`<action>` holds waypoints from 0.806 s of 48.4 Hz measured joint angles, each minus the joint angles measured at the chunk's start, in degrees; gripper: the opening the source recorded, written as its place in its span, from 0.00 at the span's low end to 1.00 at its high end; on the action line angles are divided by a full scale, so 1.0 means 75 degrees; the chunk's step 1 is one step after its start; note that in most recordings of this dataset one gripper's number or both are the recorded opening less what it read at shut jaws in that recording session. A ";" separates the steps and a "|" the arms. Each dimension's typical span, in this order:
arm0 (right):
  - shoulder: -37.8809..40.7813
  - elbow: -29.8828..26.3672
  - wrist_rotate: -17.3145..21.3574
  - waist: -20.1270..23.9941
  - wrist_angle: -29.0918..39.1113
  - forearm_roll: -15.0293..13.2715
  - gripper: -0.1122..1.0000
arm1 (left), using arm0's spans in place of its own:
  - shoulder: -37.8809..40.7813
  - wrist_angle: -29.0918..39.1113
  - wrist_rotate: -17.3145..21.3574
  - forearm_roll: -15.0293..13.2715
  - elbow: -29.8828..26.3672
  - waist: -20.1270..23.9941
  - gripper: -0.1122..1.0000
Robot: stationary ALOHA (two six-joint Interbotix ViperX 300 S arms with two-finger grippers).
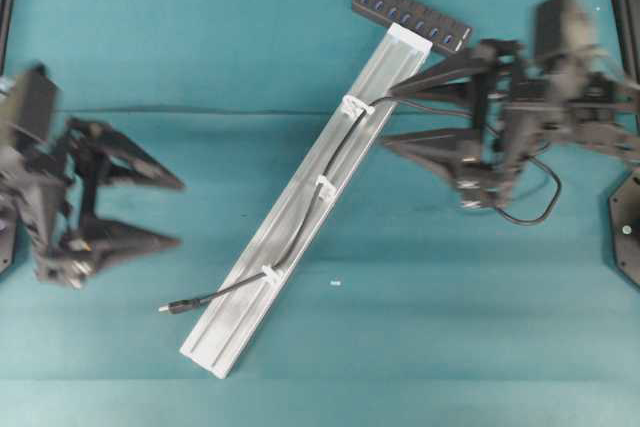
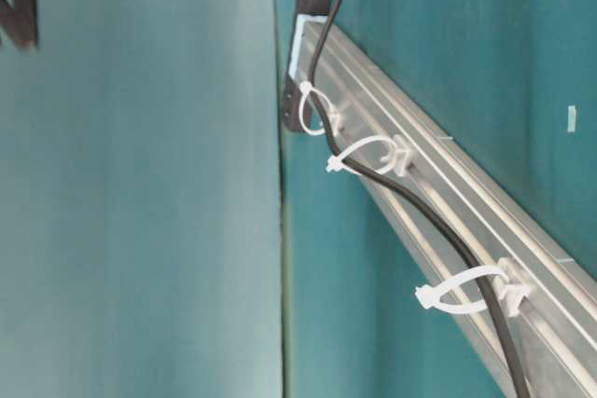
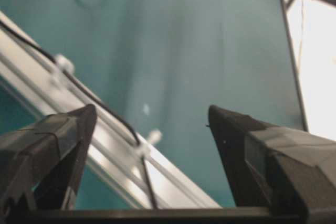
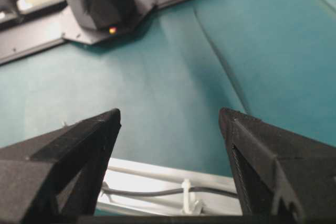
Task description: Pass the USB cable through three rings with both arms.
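The silver rail [image 1: 300,217] lies diagonally on the teal table. Three white rings [image 1: 352,105] [image 1: 325,187] [image 1: 270,274] sit along it. The black USB cable [image 1: 300,232] runs through all three, and its plug [image 1: 170,307] lies on the table left of the rail's near end. The black hub [image 1: 410,15] lies at the rail's far end. My left gripper [image 1: 180,212] is open and empty, left of the rail. My right gripper [image 1: 388,119] is open and empty, beside the top ring. The right wrist view shows a ring [image 4: 186,195] and the cable [image 4: 142,192] below the jaws.
A small white speck [image 1: 335,283] lies right of the rail. A loop of black wire [image 1: 545,202] lies under the right arm. A black arm base [image 1: 628,227] stands at the right edge. Another base [image 4: 100,3] shows far off in the right wrist view.
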 measured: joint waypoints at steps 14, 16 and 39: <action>-0.0727 0.0340 0.0000 0.0047 0.0621 -0.0164 0.84 | -0.0902 -0.0012 0.0938 0.0000 0.0059 0.0551 0.93; -0.0773 0.0363 0.0000 0.0059 0.0762 -0.0164 0.84 | -0.0996 0.0023 0.1008 0.0000 0.0059 0.0551 0.93; -0.0914 0.0410 0.0000 0.0914 0.0926 -0.0258 0.83 | -0.1898 0.0129 0.1066 0.0023 0.0059 0.0609 0.87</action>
